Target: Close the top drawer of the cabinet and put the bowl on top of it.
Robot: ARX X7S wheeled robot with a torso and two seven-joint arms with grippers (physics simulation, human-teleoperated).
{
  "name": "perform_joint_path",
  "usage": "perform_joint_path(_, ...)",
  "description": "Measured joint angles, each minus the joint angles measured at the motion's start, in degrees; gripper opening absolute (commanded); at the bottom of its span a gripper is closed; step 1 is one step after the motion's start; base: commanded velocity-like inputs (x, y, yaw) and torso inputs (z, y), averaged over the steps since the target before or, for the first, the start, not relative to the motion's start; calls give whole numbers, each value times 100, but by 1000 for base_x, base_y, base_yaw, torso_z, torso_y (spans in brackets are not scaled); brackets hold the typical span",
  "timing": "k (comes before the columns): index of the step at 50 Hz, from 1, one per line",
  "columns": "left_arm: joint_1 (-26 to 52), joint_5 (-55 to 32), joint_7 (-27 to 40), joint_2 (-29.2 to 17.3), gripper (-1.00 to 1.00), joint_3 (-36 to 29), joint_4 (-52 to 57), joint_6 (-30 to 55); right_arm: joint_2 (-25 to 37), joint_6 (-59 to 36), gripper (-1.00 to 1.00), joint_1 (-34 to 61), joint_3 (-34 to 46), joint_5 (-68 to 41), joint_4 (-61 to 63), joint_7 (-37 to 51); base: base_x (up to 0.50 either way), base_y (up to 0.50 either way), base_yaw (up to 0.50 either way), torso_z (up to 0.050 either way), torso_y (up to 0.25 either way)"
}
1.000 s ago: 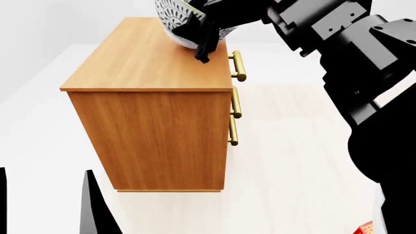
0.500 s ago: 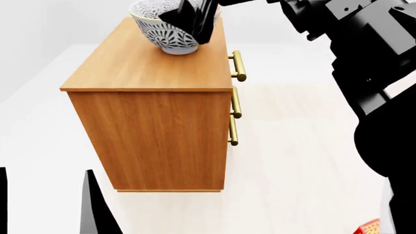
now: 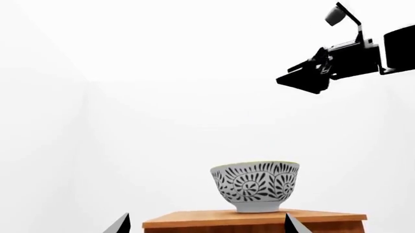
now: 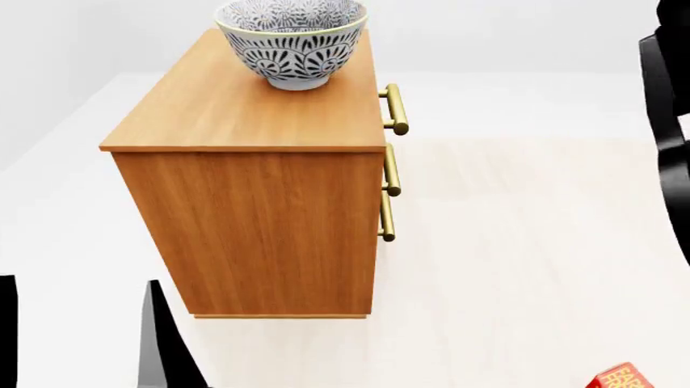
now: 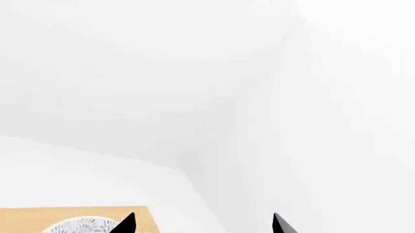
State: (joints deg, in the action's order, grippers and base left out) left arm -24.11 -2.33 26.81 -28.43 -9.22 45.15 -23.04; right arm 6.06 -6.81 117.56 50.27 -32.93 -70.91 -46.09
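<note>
The bowl [image 4: 292, 42], white with a dark leaf pattern, stands upright on the far end of the cabinet's flat top [image 4: 248, 113]. No gripper touches it. The top drawer shows only edge-on, its brass handle [image 4: 396, 109] in line with the two handles below. In the left wrist view the bowl [image 3: 255, 187] rests on the cabinet [image 3: 253, 221], and my right gripper [image 3: 310, 78] hangs high above and to the side of it. My left gripper [image 3: 206, 228] is open and low beside the cabinet [image 4: 81, 339]. My right gripper [image 5: 203, 225] is open and empty, with the bowl [image 5: 77, 227] below one fingertip.
Pale floor surrounds the cabinet and white walls stand behind it. A small red box [image 4: 620, 378] lies on the floor at the lower right. My right arm [image 4: 671, 121] shows along the right edge of the head view.
My right gripper let go of the bowl, then lifted up and away to the right, out of the head view. The bowl now stands free on the cabinet top.
</note>
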Motion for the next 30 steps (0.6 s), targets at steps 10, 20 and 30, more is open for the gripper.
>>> perform_joint_path(10, -38, 47, 24, -3, 100, 7, 44, -13, 1281, -1180, 100, -812, -853, 526, 2819, 1522, 0, 0, 0, 0, 0)
perform_joint_path(20, -133, 182, 64, 7, 100, 33, 138, -69, 2380, -2356, 100, -1497, -1478, 467, 5582, 2793, 0, 0, 0, 0, 0)
perform_joint_path(30, -313, 407, 116, 30, 100, 75, 305, -193, 3124, -3196, 100, -1882, -2134, 172, 7468, 3749, 0, 0, 0, 0, 0)
